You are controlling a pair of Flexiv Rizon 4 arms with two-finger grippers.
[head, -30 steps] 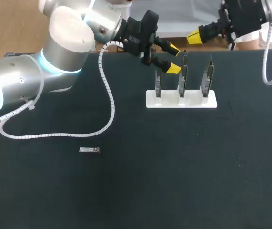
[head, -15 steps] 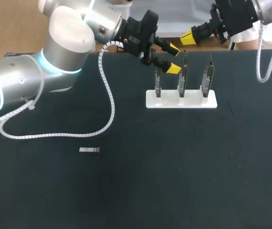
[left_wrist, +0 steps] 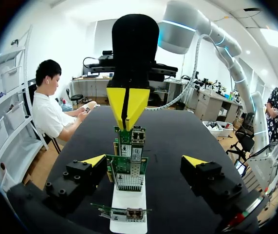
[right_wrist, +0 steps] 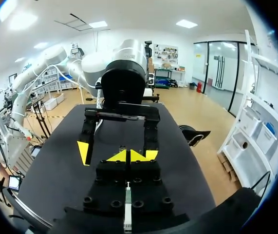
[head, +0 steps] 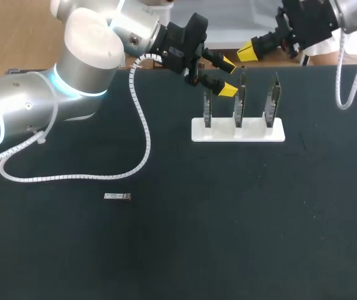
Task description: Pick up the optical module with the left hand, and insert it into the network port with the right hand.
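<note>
Compared with one second ago, note a small leftward shift of the right gripper (head: 248, 53) along the table's far edge; find everything else unmoved. Read the right gripper as fully closed, yellow tips pressed together, gripping nothing, hanging above the far end of the white rectangular stand (head: 237, 130) carrying three upright green circuit boards (head: 239, 100). Read the left gripper (head: 227, 77) as wide open and empty, hovering by the board tops at the stand's left end; in the left wrist view, see the row of boards lined up ahead between the spread fingers, with no contact visible. Locate the small silver rectangular optical module (head: 117, 196) lying flat on the black table (head: 228, 237), well apart from both grippers and from the stand, toward the near left. Take its long axis as running left to right in the head view, roughly parallel to the stand's base; cannot tell one end from the other. Note the white coiled cable (head: 142, 134) trailing from the left arm across the table between module and stand.
</note>
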